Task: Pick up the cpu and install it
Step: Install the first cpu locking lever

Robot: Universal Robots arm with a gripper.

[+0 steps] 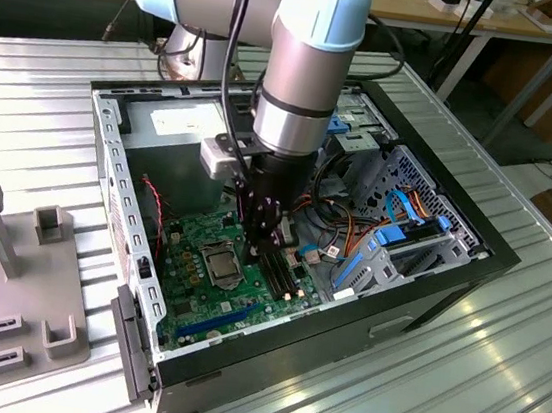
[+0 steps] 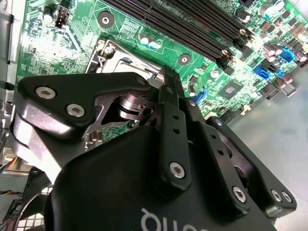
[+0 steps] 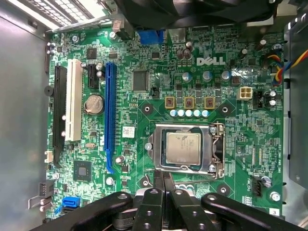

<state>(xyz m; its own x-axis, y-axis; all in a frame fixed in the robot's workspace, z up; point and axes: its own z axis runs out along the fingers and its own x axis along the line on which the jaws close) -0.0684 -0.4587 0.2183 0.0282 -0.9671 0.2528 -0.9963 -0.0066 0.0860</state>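
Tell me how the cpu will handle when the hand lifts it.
The cpu looks like a flat, rigid metal-topped square, so it probably won't flex. Its smooth silvery lid may be slippery. It lies low inside the socket frame, so its thin edges probably offer little grip, and it is likely fragile if dropped.

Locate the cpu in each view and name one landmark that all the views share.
Exterior view: cpu in the socket frame on the green motherboard.
First wrist view: cpu inside the socket frame.
Second wrist view: cpu hidden behind the tool.
Shared landmark: the socket frame.
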